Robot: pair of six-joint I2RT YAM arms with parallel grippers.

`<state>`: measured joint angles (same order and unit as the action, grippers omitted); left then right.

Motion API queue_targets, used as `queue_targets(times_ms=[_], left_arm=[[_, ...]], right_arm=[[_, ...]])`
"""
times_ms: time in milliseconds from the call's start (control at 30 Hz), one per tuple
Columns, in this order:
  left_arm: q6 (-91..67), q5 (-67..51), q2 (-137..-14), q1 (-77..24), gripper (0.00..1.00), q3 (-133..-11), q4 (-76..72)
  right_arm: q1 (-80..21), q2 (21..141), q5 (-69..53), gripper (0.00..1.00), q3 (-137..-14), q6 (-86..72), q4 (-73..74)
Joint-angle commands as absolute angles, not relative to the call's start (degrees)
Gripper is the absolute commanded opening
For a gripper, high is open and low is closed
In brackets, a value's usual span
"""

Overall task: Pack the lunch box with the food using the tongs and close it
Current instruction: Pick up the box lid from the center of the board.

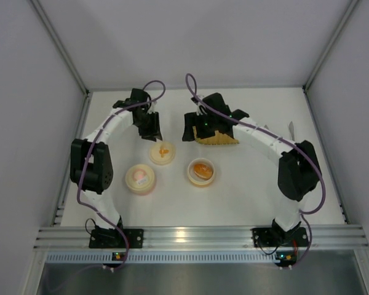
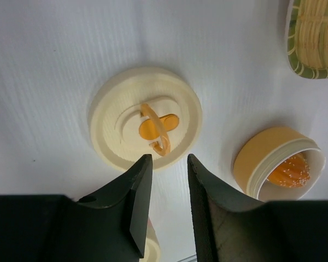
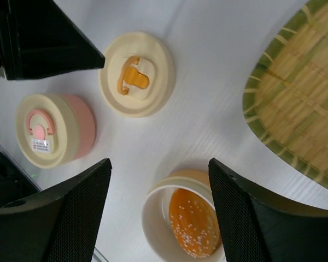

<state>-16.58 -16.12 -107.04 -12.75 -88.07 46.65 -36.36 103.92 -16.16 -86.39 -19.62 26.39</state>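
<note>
**Bench [image 1: 246,196], white: contents**

- **Left gripper [image 2: 168,159]:** Your left wrist view shows the fingers a narrow gap apart with nothing between them. They hang over the far rim of the loose lid.
- **Right gripper [image 3: 159,166]:** The fingers are spread wide and empty. Only the overhead view places it at the tray's left end.
- **Orange piece [image 3: 192,222]:** It is rounded and lies in the open orange tub [image 3: 153,202], near the bench's middle and toward the near edge. You see its pale seed speckles only in the wrist views.
- **Loose lid [image 2: 146,125]:** It is cream with an orange handle and lies flat at the bench's middle, just beyond the two tubs.
- **Pink tub [image 3: 54,128]:** It is closed, with a cream top. The right wrist view shows its pink handle and label. It stands left of the orange tub.
- **Tray [image 3: 295,109]:** It is woven yellow with a green rim and sits toward the far edge.
</note>
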Motion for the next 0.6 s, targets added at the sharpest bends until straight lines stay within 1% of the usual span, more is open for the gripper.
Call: queue_targets(times_ms=[0, 33, 133, 267, 433, 567], left_arm=[[-15.30, -9.94, -105.12, -18.27, 0.38, -88.86, 47.02], [-14.94, -8.54, -105.20, -20.20, 0.38, -88.86, 47.02], [-14.15, -3.44, -106.52, -22.67, 0.37, -89.56, 47.63], [-13.54, 2.18, -108.27, -25.13, 0.38, -90.79, 48.08], [-12.74, 10.09, -110.39, -27.42, 0.38, -92.11, 48.96], [-12.74, 13.71, -110.39, -27.42, 0.39, -92.29, 49.31]], right_arm=[[-31.65, 98.01, -16.79, 0.72, -83.41, -18.11, 25.22], [-30.42, 96.61, -17.31, 0.72, -82.97, -17.93, 25.40], [-23.76, 94.14, -18.54, 0.73, -82.88, -16.35, 28.03], [-17.69, 90.54, -20.73, 0.74, -81.83, -14.51, 30.32], [-12.49, 85.44, -21.88, 0.76, -79.81, -13.54, 30.85], [-11.25, 83.15, -22.59, 0.77, -77.96, -13.36, 30.85]])
